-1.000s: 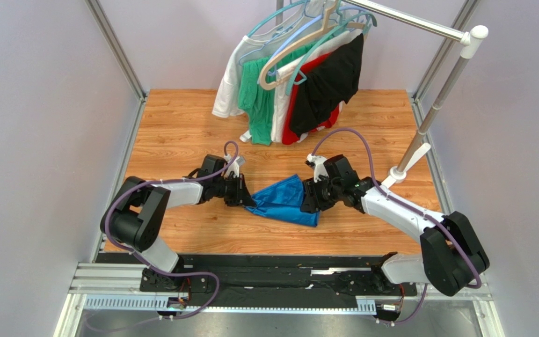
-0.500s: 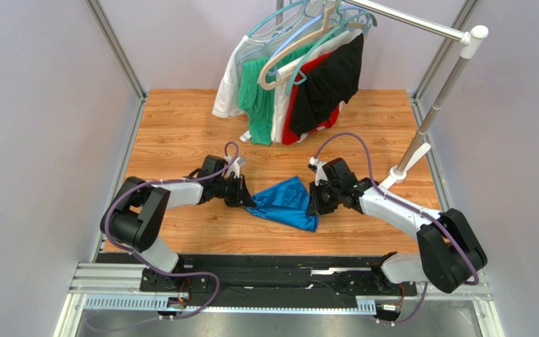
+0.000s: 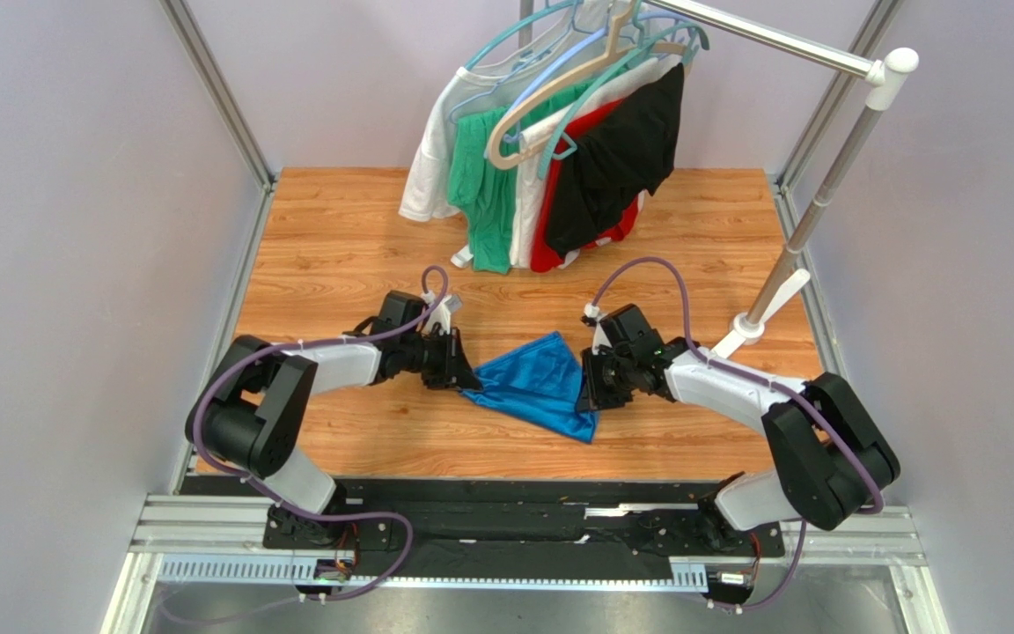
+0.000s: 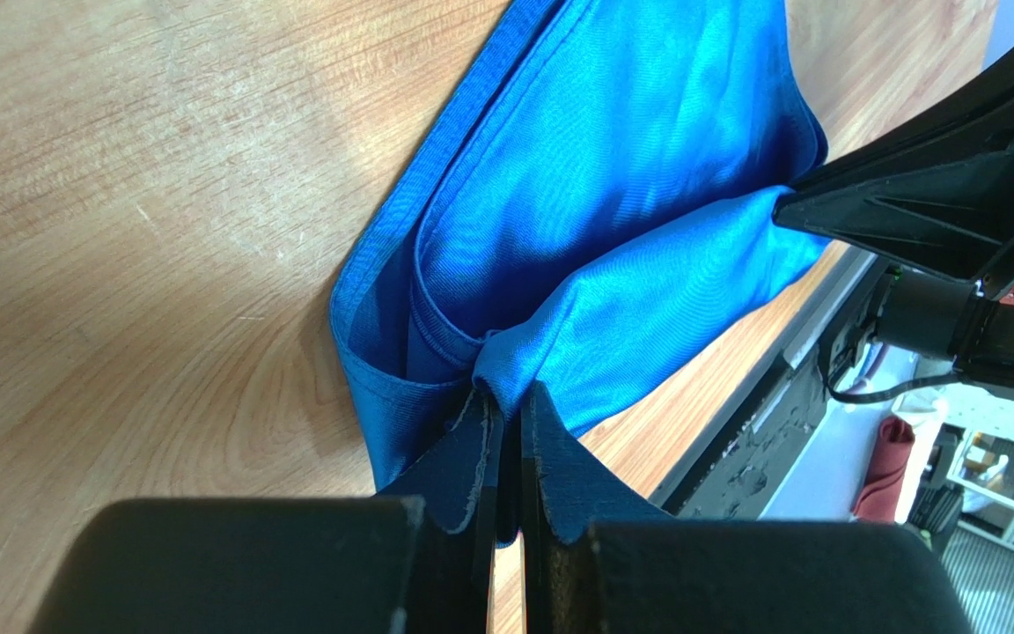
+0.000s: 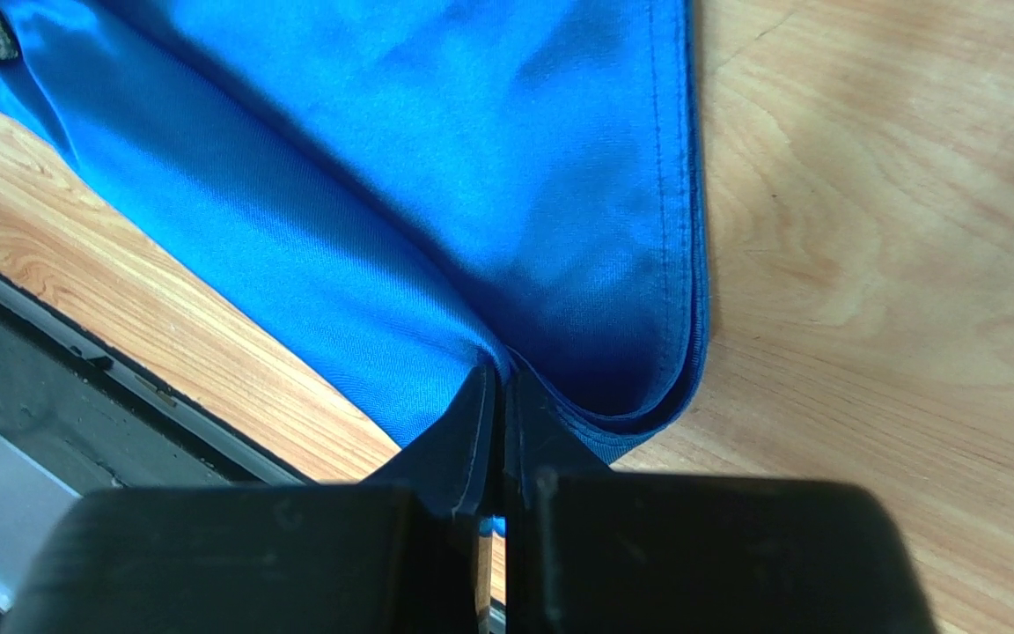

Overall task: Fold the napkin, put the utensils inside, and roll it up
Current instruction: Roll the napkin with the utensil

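Wood table [image 3: 341,238]: left end effector [image 4: 505,403], right end effector [image 5: 499,386] clamp napkin [image 3: 542,377] (folds clear wrist-view only).

Left arm [image 3: 341,359] and right arm [image 3: 737,391]: white link shells, black joints, a purple cable [image 3: 647,260] looping along each. Left end effector [image 3: 462,371] and right end effector [image 3: 588,391] have flat black fingers [image 4: 453,473].
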